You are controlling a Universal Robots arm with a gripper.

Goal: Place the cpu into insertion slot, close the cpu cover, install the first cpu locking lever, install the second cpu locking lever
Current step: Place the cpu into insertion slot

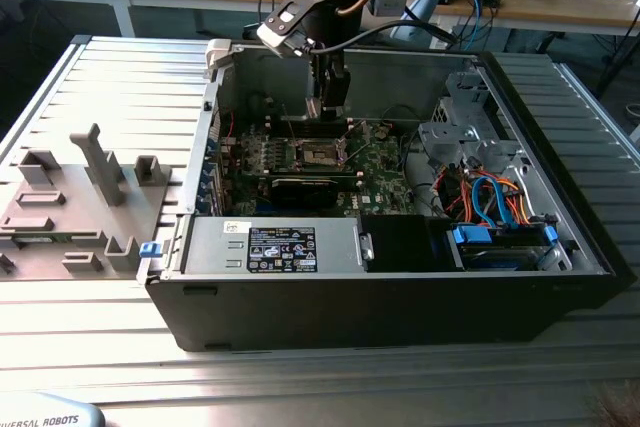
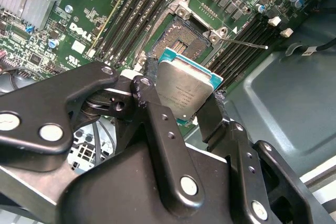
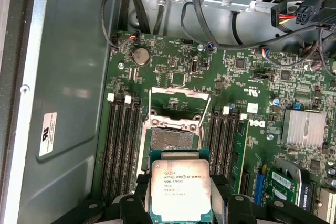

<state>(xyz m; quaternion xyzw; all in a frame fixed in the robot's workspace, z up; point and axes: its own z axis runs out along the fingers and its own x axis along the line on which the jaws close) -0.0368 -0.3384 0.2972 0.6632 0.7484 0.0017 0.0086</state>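
Chip in grasp: gripper [image 1: 328,97] clamped on the cpu [image 2: 186,85], hanging above the insertion slot [image 1: 318,154] at upper centre of the exterior view, inside the open computer case [image 1: 400,292].
In both wrist views two black fingers [image 3: 140,184] pinch opposite edges of the cpu; the chip sits between the tips, apart from the slot, not seated. Cpu: flat square, dull silver-grey metal top with small print, teal-green border. Slot: bare dark recess, silvery rim, on the green motherboard [image 3: 236,77], memory slots [image 3: 122,145] on both sides. The cpu cover [image 3: 181,93] stands raised open in the first wrist view.
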